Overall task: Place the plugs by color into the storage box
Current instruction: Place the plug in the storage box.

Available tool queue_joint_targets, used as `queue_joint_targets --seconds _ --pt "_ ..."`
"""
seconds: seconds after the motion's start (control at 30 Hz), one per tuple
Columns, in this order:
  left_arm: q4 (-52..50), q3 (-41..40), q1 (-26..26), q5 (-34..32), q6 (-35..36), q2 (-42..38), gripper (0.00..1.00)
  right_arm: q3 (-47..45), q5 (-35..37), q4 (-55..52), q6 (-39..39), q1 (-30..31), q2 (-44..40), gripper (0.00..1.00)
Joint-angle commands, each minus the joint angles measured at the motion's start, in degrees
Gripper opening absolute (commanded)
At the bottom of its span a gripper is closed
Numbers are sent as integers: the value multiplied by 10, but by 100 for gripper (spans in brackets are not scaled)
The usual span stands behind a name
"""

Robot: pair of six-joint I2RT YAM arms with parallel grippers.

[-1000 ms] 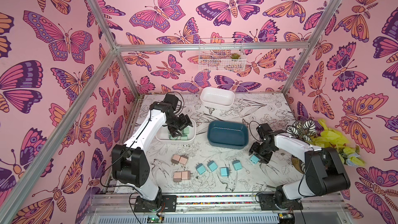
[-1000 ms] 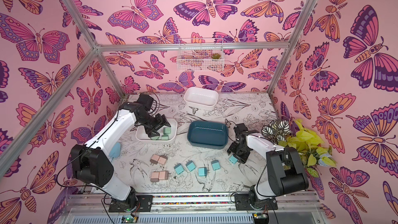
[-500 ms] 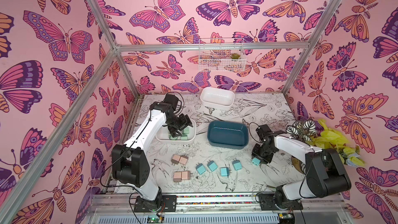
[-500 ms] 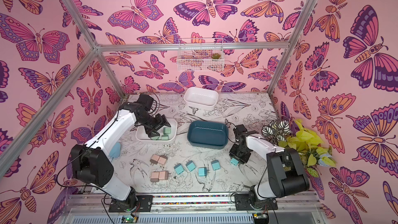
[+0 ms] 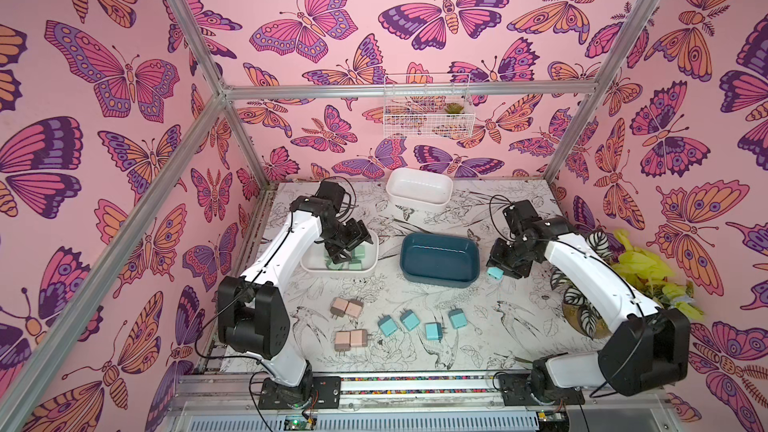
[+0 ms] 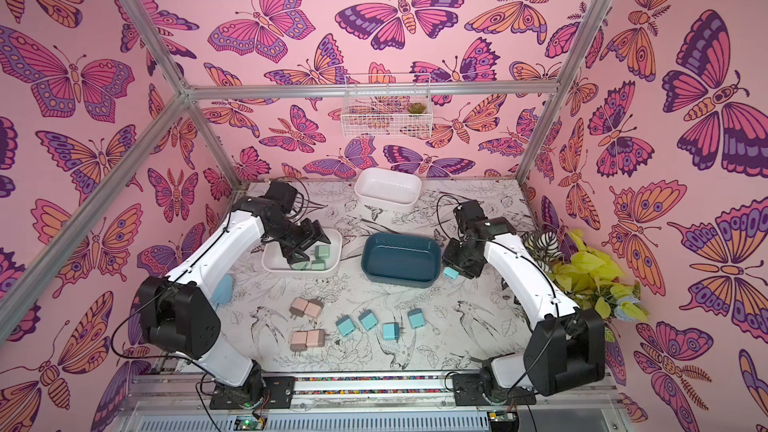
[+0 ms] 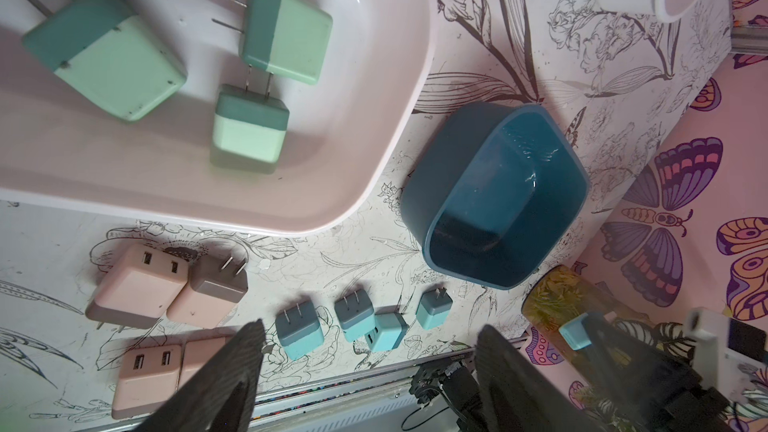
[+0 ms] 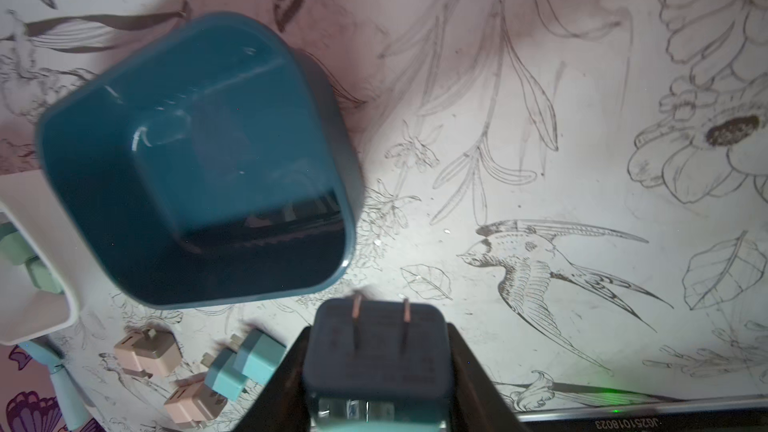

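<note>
- Four blue plugs on the table in both top views; fifth blue plug pinched in the right gripper, just beside the blue box.
- Left wrist view: left gripper wide, holding nothing, by the white tray of green plugs.
- Right wrist view: jaws tight on that plug, box close by.
- Likely step: carrying. Next: lift over the rim, then let go.
</note>
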Motion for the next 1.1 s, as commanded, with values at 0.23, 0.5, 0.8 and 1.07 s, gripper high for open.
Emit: queue_joint_targets --seconds 0.23,0.5,0.8,1.07 --pt "1 -24 20 7 4 -20 82 236 1 -27 -41 121 261 43" --pt "1 -23 21 14 -4 -31 82 349 3 -5 -33 173 407 45" --pt "-1 -30 21 17 -2 -40 82 410 0 -14 -43 191 492 60" --pt "-1 -20 20 16 -2 -34 82 399 73 -69 -69 189 369 79"
